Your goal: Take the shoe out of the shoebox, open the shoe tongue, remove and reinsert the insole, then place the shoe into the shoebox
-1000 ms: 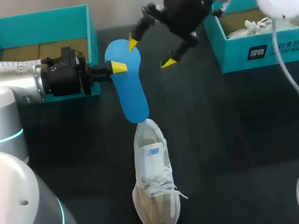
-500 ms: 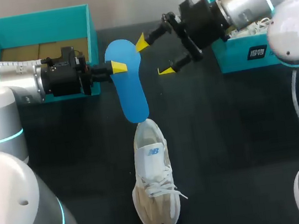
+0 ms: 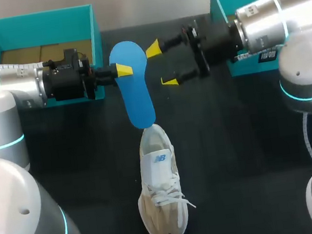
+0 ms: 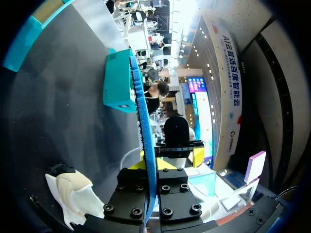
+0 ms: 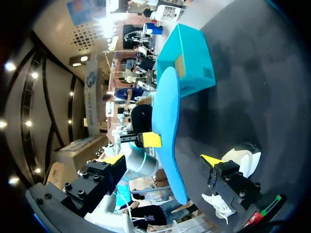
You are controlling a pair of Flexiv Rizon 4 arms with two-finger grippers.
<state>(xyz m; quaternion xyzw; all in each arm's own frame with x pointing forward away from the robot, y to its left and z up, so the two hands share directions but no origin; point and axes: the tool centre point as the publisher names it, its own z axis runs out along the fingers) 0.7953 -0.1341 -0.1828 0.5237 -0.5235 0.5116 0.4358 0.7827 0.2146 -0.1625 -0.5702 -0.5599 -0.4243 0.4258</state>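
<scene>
A blue insole [image 3: 131,84] hangs above the table, its lower tip just over the heel of a white sneaker [image 3: 161,185] lying on the black table. My left gripper [image 3: 121,70] comes in from the left and is shut on the insole's left edge; in the left wrist view the insole [image 4: 144,131] stands edge-on between the pads. My right gripper [image 3: 161,65] is open, level, its yellow tips just right of the insole without touching it. In the right wrist view the insole [image 5: 168,131] stands ahead between the spread fingers, with the sneaker [image 5: 237,167] beside it.
A teal shoebox [image 3: 40,34] stands at the back left behind my left arm. A second teal box [image 3: 273,19] holding a white shoe sits at the back right, partly covered by my right arm. Bare black table surrounds the sneaker.
My right arm has swung down and turned from a steep angle to level, its open fingers now pointing left at the insole. The left arm, insole and sneaker have not moved.
</scene>
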